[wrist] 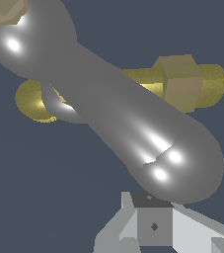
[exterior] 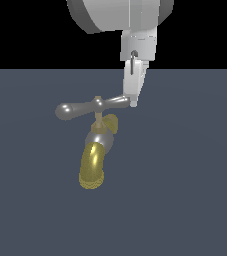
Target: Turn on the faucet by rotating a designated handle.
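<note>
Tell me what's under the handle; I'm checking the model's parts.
Under the handle a thin brass stem runs down into the grey body, with the spout below. The stem's joint is hidden.

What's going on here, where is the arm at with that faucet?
The single arm has brought its end effector down against one bulbous end of the grey handle, the end on the exterior view's right. The wrist view shows that end right in front of a fingertip. The faucet sits on the dark floor with its brass spout curving toward the camera. Whether the end effector is open or shut cannot be told.
</note>
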Action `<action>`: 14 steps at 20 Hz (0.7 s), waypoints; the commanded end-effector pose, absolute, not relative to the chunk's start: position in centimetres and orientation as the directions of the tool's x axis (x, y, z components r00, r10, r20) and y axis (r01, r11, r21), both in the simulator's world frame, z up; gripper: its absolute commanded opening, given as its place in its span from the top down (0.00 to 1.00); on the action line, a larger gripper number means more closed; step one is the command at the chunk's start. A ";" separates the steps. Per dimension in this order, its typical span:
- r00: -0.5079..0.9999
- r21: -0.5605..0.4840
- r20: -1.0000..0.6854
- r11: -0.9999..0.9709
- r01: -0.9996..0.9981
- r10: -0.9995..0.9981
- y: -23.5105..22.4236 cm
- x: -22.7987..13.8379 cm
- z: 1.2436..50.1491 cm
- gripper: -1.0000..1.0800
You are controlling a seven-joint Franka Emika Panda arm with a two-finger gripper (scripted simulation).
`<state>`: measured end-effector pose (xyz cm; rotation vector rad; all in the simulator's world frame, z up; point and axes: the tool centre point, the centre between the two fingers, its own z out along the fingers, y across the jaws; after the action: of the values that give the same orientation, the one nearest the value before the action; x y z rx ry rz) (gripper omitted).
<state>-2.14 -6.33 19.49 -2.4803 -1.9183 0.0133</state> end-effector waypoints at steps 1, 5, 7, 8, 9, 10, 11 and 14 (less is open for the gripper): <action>0.228 -0.004 0.000 -0.228 0.974 0.974 -4.7 -0.9 19.6 1.00; 0.228 -0.002 0.000 -0.228 0.974 0.974 -4.2 0.4 19.6 1.00; 0.228 -0.002 0.000 -0.228 0.974 0.974 -3.9 1.0 19.6 1.00; 0.228 -0.001 0.000 -0.228 0.974 0.974 -3.8 1.3 19.7 1.00; 0.228 -0.001 0.000 -0.228 0.974 0.974 -3.7 1.7 19.6 1.00; 0.227 -0.001 0.000 -0.227 0.974 0.974 -3.5 2.0 19.7 1.00; 0.227 -0.001 0.000 -0.227 0.974 0.974 -3.4 2.3 19.7 1.00; 0.253 -0.005 -0.007 -0.253 0.967 0.967 -4.7 1.9 19.5 1.00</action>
<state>1.66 -5.41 19.48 -2.4924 -1.9121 0.0157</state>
